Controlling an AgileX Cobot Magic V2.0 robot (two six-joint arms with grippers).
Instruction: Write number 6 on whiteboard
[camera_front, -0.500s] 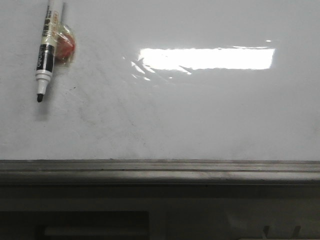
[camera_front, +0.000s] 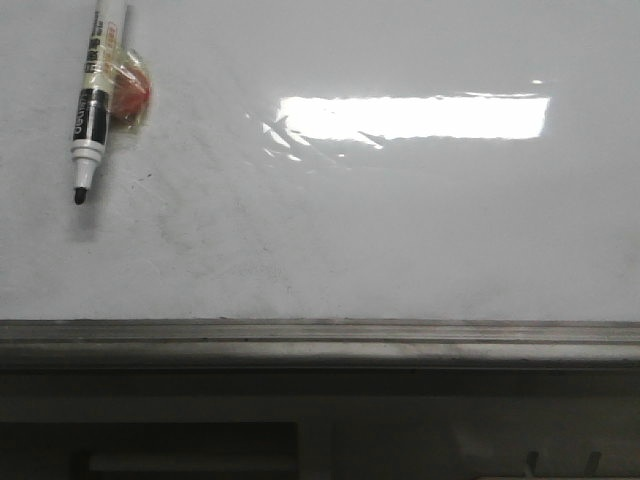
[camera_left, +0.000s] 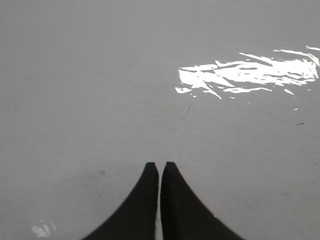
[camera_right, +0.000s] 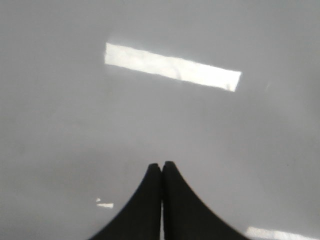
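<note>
Whiteboard (camera_front: 400, 230): glossy white, faint grey smudges, bright rectangular light reflection, grey metal rail along bottom edge.

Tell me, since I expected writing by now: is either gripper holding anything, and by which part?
Nothing is held. The left gripper and right gripper are both shut on nothing. The marker sits uncapped against the whiteboard.

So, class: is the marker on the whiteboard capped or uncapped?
Uncapped. The marker on the whiteboard shows its bare black tip, pointing down, with no cap over it.

Dim grey ledge (camera_front: 320, 345) above dark recessed furniture (camera_front: 190, 450).
</note>
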